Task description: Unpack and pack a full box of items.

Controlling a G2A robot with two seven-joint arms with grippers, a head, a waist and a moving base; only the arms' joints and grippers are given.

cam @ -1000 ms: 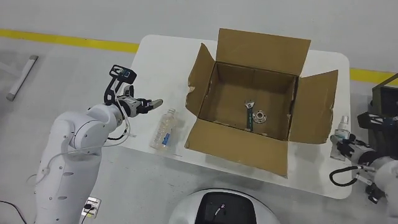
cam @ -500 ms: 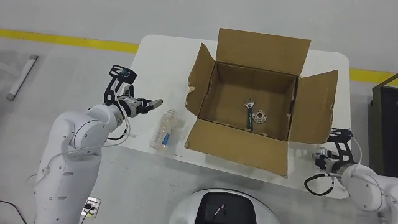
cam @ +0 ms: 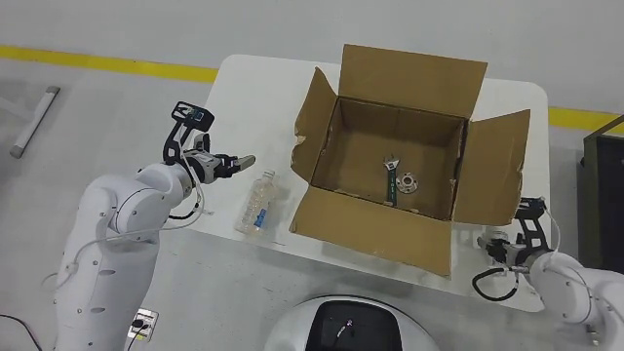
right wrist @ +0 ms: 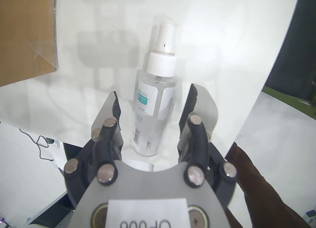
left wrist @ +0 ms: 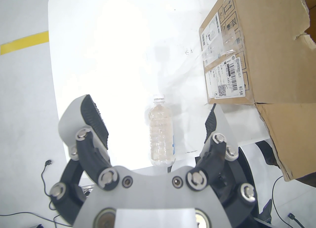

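Note:
An open cardboard box [cam: 414,78] stands mid-table with a wrench [cam: 390,177] and a round metal part [cam: 407,183] on its floor. A clear plastic bottle [cam: 257,203] lies on the table left of the box, also seen as the bottle [left wrist: 161,135] ahead of my open left gripper [left wrist: 149,104]. That left gripper [cam: 242,163] hovers off the table's left edge. A spray bottle [right wrist: 154,95] with a white pump lies between the fingers of my right gripper [right wrist: 154,92], with a gap at its side. The right gripper [cam: 494,246] is by the box's right flap.
The white table [cam: 263,88] has free room left of the box. The box's spread flaps [cam: 497,171] take up much of the right side. A dark cart [cam: 604,175] stands off the table's right edge. A yellow line [cam: 97,60] marks the floor.
The right arm moved down, beside the box's right flap. The spray bottle no longer stands at the right edge. The left arm stayed put.

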